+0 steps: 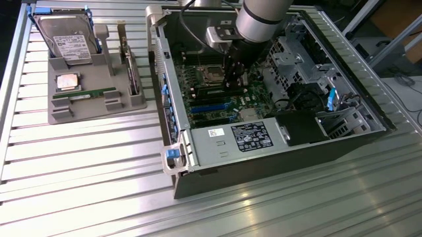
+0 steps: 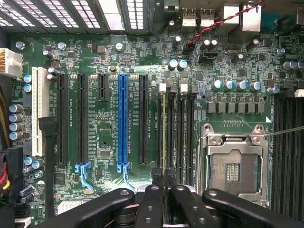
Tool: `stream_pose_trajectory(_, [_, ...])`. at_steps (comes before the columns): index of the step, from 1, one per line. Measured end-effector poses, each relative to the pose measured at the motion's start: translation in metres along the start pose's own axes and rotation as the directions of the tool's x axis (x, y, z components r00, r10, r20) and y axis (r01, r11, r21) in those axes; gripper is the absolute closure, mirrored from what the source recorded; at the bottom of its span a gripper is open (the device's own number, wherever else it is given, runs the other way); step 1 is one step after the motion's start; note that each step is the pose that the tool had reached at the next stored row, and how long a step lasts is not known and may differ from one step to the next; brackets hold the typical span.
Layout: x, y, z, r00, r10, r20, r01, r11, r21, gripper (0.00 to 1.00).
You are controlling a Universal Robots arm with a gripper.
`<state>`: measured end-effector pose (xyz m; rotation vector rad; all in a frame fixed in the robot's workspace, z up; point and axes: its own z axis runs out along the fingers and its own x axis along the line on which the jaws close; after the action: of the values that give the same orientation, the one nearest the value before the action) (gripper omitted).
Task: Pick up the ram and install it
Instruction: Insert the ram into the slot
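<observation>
- Black fingers (image 2: 151, 204) of the hand (image 2: 165, 190) sit closest in the wrist view, clenched on the ram (image 2: 164, 133), which is seen edge-on as a thin pale line running away from them.
- That stick lies along the outermost of the memory slots (image 2: 180, 128), the one next to the expansion slots. Its far end reaches the white latch (image 2: 163, 87). The other memory slots beside it are bare.
- Whether the stick is already pressed home or only resting in the slot mouth I cannot tell.
- Beyond it spreads the green motherboard (image 2: 107, 142), with a blue expansion slot (image 2: 123, 121) to one side and the open CPU socket (image 2: 232, 166) to the other.
- In the exterior view the arm (image 1: 264, 19) reaches down into the open computer case (image 1: 277, 170), over the board.
- Farthest off, at the exterior view's left, a grey tray (image 1: 86, 111) on the bench (image 1: 99, 173) carries the twin stick (image 1: 92, 94) and a hard drive (image 1: 66, 37).
- By my reading, pick-up and carry are done and the stick is lined up with its slot. Seating and letting go are not shown as finished.
</observation>
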<state>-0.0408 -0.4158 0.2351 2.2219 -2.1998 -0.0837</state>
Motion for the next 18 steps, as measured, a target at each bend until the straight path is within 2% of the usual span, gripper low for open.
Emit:
stream_pose_trajectory(3, [0.0,0.0,0.0003,1.0,0.0,-0.0001,0.0,1.0,-0.0001,0.87])
stream_pose_trajectory(6, [-0.0001,0.0044,0.0007,1.0,0.0,0.0001,0.0,1.0,0.0001,0.87])
stream_pose_trajectory(14, [0.0002,0.0044,0.0016,1.0,0.001,0.0,-0.001,1.0,0.0001,0.87])
stream_pose_trajectory(18, [0.0002,0.0043,0.002,0.9998,0.018,0.0007,-0.018,0.9998,0.0006,0.87])
